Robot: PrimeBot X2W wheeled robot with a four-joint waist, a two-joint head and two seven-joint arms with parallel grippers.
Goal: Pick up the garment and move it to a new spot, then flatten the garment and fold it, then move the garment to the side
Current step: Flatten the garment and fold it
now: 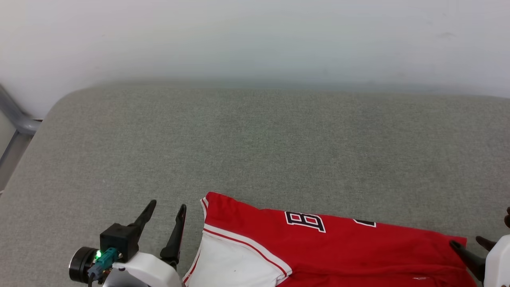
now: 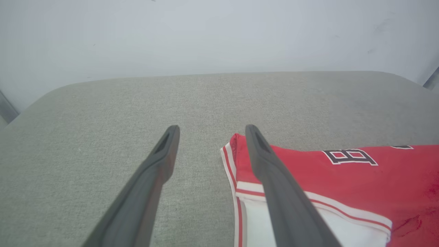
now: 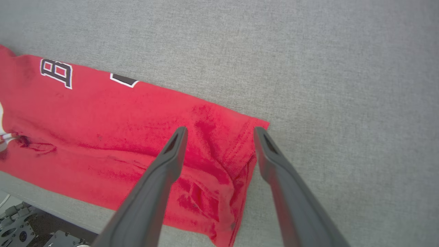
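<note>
The garment (image 1: pixel 334 251) lies on the grey cushioned surface (image 1: pixel 255 151) near its front edge: red body, a white sleeve at its left end, black-and-white lettering along its far edge. My left gripper (image 1: pixel 165 211) stands open just left of the sleeve end, nothing between its fingers; in the left wrist view the garment (image 2: pixel 360 178) lies behind my right finger (image 2: pixel 274 178). My right gripper (image 1: pixel 470 243) is open at the garment's right end. From the right wrist, the garment's rumpled corner (image 3: pixel 219 157) lies under the open gripper (image 3: pixel 219 130).
A pale wall rises behind the surface. A grey metal frame (image 1: pixel 16 119) stands at the far left. The surface's front edge and some machinery (image 3: pixel 34 233) show at the lower left of the right wrist view.
</note>
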